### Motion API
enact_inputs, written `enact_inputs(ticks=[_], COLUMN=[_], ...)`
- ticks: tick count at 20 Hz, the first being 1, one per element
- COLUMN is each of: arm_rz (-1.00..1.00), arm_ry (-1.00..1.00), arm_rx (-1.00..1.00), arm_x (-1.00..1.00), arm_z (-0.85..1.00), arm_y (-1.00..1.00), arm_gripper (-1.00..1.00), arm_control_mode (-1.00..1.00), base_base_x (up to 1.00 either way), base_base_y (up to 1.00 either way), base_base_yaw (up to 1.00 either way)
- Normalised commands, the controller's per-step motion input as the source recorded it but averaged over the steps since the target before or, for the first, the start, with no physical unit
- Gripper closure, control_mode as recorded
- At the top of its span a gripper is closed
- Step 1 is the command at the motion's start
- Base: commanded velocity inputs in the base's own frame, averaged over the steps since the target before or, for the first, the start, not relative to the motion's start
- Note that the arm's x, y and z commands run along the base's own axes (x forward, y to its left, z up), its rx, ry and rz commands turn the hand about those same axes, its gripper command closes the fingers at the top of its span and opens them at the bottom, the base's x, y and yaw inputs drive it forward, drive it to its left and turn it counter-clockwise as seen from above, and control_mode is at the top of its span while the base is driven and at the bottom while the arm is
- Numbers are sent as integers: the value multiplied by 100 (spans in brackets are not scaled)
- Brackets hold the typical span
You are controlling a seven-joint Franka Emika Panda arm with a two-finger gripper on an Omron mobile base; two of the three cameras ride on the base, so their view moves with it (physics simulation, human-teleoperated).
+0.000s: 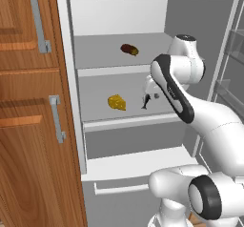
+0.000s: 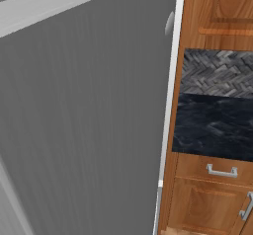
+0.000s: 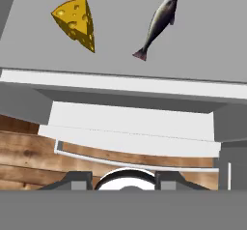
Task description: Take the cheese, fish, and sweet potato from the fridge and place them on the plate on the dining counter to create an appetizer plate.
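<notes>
Three foods sit inside the open fridge (image 1: 121,73) in the left base view. The sweet potato (image 1: 129,49) lies on the upper shelf, toward the back. One shelf down, the cheese (image 1: 116,102) rests left of middle, and the fish (image 1: 147,100) lies to its right, apart from it. The white arm reaches in from the lower right, its wrist just beside the fish and partly covering the spot. The jaws are hidden behind the arm here, so I cannot tell how wide they stand or whether they touch anything. Below the shelves a pale drawer (image 1: 136,147) closes the lower part of the fridge. Wooden cabinets (image 1: 33,107) with metal handles stand to the left.

Over in the right base view, the broad grey face of the fridge door (image 2: 84,120) takes up most of the frame. To its right are wooden cabinets (image 2: 207,194), a strip of black marbled bench (image 2: 215,125) and a woven grey backsplash (image 2: 217,71) above it.

Looking along the hand, the cheese (image 3: 75,22) lies at upper left on the grey shelf (image 3: 207,40) and the fish (image 3: 158,25) at upper right, its tail pointing down toward the shelf's white front edge. Neither is held. The fingertips barely show at the bottom, so the state of the jaws stays unclear. Wooden floor (image 3: 29,151) shows beneath the drawer front.
</notes>
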Motion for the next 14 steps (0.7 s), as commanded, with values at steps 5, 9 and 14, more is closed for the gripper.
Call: enact_inputs(ticks=[5, 9, 14], arm_rz=[0, 0, 1], arm_ry=[0, -8, -21], arm_rx=[0, 0, -2], arm_x=[0, -10, -29], arm_z=[0, 0, 8], arm_y=[0, 0, 2], arm_gripper=[-100, -100, -100], arm_control_mode=[-100, -100, -100], base_base_x=[0, 0, 0], base_base_y=[0, 0, 0], base_base_yaw=[0, 0, 0])
